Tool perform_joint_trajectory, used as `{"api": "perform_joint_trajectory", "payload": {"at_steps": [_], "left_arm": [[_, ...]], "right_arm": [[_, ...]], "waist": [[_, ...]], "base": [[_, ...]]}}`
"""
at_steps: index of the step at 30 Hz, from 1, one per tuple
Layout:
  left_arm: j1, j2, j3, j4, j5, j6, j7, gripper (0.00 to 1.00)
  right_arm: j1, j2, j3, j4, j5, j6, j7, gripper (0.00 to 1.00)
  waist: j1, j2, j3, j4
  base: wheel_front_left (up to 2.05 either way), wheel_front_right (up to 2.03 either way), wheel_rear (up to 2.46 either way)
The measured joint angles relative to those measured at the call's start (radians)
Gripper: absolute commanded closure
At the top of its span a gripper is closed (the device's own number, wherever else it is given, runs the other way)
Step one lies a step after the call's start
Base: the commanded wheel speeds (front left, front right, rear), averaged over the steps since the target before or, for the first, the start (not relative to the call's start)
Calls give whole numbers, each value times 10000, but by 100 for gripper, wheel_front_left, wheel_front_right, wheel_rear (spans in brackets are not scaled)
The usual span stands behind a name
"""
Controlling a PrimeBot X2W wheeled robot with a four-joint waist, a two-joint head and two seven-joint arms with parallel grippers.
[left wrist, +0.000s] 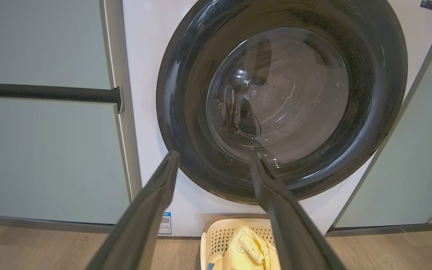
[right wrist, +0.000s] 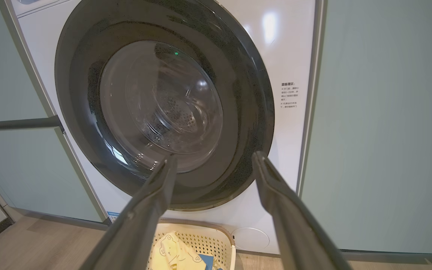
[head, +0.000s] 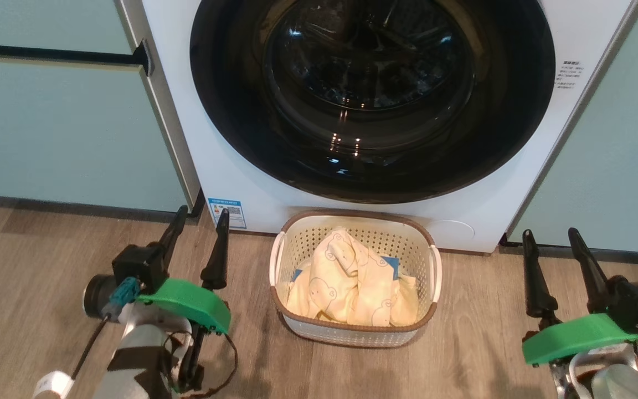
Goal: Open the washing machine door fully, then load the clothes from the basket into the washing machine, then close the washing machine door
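Left gripper (head: 202,211) hovers well above the wood floor (head: 31,260), fingers spread and empty, with its tips pointing forward at the washing machine. Just to its right, the basket (head: 319,332) sits on the floor close before the washer, under the shut washing machine door (head: 374,100), and holds the clothes (head: 352,277). Bare floor lies on either side of the basket. Right gripper (head: 550,233), also spread with nothing between its fingers, hangs well apart from the basket. Pale green cabinets (head: 47,138) flank the washer on both sides.
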Motion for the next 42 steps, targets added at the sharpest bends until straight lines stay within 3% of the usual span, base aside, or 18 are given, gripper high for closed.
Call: {"api": "perform_joint_trajectory", "payload": {"at_steps": [17,42], "left_arm": [[-42,2,113,571,-454,451,-8,0],[-58,2,236,972,-454,489,-8,0]], "right_arm": [[-6,-6,-276,217,410,0,-44,0],[1,-6,-334,639,389,0,-44,0]], "waist": [[0,0,2,-6],[0,0,-4,-35]], "base": [[0,0,0],[0,0,0]]}}
